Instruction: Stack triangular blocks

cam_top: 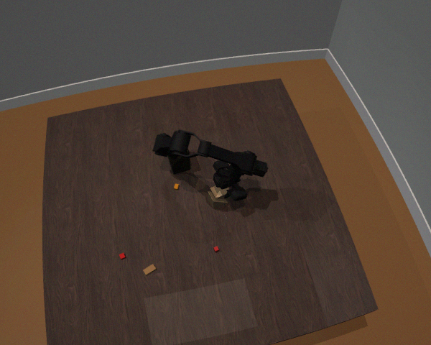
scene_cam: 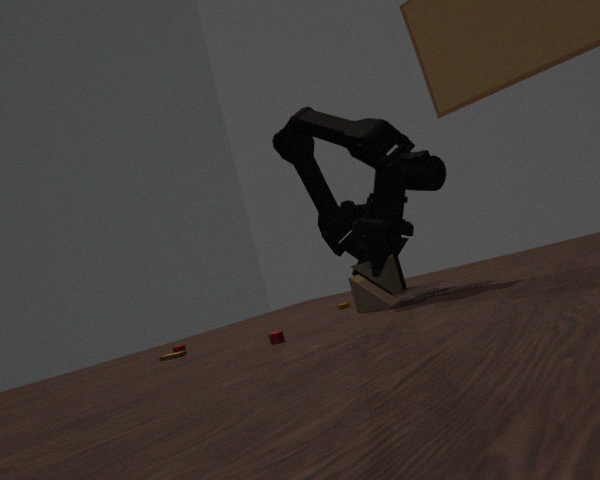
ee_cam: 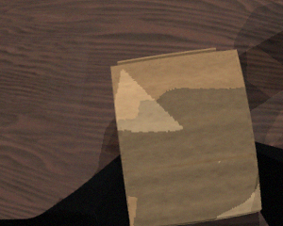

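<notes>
The lower triangular block (cam_top: 218,203) (scene_cam: 367,299) sits on the table, its slope facing up and falling to the right in the exterior view. My gripper (scene_cam: 378,269) is shut on the other triangular block (cam_top: 216,190) (scene_cam: 392,277) (ee_cam: 189,141), sloped face down, just above the lower block's slope. A narrow dark band shows between the two slopes in the exterior view; I cannot tell whether they touch anywhere. The held block's flat top fills much of the wrist view, with a thin strip of wood past its upper edge. The lower block is otherwise hidden there.
An orange cube (cam_top: 176,186) (scene_cam: 343,305) lies near the arm's base. A red cube (cam_top: 216,249) (scene_cam: 276,337) lies toward the front of the table. Another red cube (cam_top: 122,255) (scene_cam: 179,348) and a flat tan block (cam_top: 149,269) (scene_cam: 172,355) lie farther off.
</notes>
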Action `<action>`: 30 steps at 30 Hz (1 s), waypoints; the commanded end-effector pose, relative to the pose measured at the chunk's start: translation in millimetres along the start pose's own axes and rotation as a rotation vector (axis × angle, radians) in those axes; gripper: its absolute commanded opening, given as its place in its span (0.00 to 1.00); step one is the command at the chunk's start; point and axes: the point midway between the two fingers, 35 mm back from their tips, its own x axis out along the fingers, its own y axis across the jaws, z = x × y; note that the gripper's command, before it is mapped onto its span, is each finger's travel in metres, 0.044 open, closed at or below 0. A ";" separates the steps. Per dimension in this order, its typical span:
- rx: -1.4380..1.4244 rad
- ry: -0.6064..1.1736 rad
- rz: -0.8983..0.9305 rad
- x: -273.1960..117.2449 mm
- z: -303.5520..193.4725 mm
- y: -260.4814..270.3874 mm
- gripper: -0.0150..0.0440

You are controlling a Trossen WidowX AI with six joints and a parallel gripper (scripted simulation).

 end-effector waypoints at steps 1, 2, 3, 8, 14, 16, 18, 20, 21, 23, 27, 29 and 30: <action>-0.004 -0.003 0.006 2.5 0.3 0.7 0.25; -0.004 -0.003 0.006 3.2 0.3 0.7 0.25; -0.004 -0.003 0.006 3.9 0.3 0.7 0.25; -0.004 -0.003 0.006 7.2 0.3 0.8 0.25; -0.004 -0.004 0.006 11.2 0.4 0.8 0.25; -0.004 -0.004 0.006 12.5 0.4 0.9 0.25; -0.004 -0.004 0.006 13.8 0.4 0.9 0.25; -0.004 -0.004 0.006 15.1 0.4 0.9 0.25; -0.004 -0.004 0.006 15.7 0.5 1.0 0.25; -0.004 -0.004 0.006 17.0 0.5 1.0 0.25; -0.004 -0.005 0.006 19.2 0.5 1.1 0.25; -0.004 -0.005 0.006 19.3 0.5 1.1 0.25; -0.004 -0.005 0.006 19.3 0.5 1.1 0.25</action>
